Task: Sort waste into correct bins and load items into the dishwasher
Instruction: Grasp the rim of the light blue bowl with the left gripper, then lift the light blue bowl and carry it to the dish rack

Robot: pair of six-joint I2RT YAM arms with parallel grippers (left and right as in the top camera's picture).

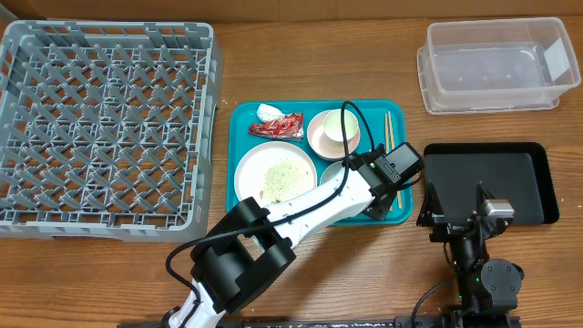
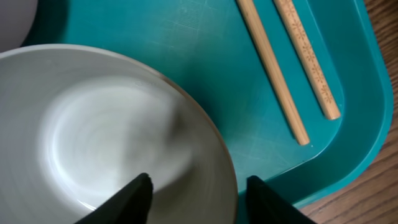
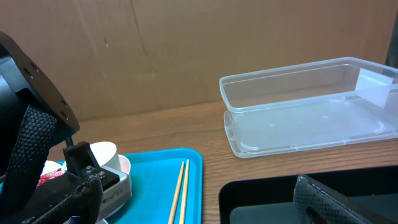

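On the teal tray (image 1: 246, 123) lie a red wrapper (image 1: 278, 126), a white tissue (image 1: 268, 111), a plate (image 1: 273, 175) with rice scraps, a pale bowl (image 1: 319, 137) holding a white cup (image 1: 339, 126), and chopsticks (image 1: 389, 128). My left gripper (image 1: 370, 204) is open over a second pale bowl (image 2: 93, 124). One finger is inside its rim and the other outside (image 2: 196, 199). The chopsticks (image 2: 280, 68) lie just right of it. My right gripper (image 1: 455, 206) is open and empty (image 3: 199, 205) above the black tray's (image 1: 519, 173) near left edge. The clear tub (image 1: 492, 64) and the grey rack (image 1: 100, 128) hold nothing.
Bare wooden table lies between the teal tray, the tub and the rack. A brown cardboard wall (image 3: 155, 56) stands behind the table. The left arm (image 1: 301, 214) crosses the tray's front edge.
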